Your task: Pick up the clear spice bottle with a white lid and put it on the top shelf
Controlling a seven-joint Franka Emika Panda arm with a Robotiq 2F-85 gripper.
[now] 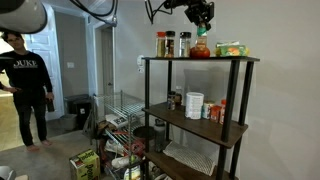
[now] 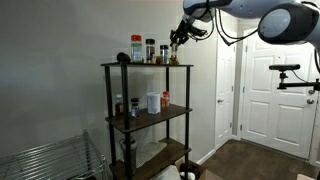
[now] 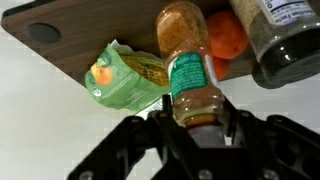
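Observation:
The clear spice bottle (image 3: 186, 70) has a green label band and orange-red contents, and its white cap end sits between my fingers. My gripper (image 3: 196, 112) is shut on its upper part. In both exterior views the gripper (image 1: 203, 17) (image 2: 178, 37) hangs from above over the top shelf (image 1: 238, 59) (image 2: 118, 66), the dark-brown top board of the black-framed unit. The bottle (image 1: 201, 45) (image 2: 174, 55) is held upright near one end of the board; I cannot tell whether its base touches the board.
A green packet (image 3: 125, 78) (image 1: 232, 49) lies beside the bottle. Dark-lidded jars (image 1: 165, 43) (image 3: 285, 40) (image 2: 137, 48) stand on the same board. A white canister (image 1: 194, 105) is on the middle shelf. A white wire rack (image 1: 118, 115) and a person (image 1: 30, 85) are nearby.

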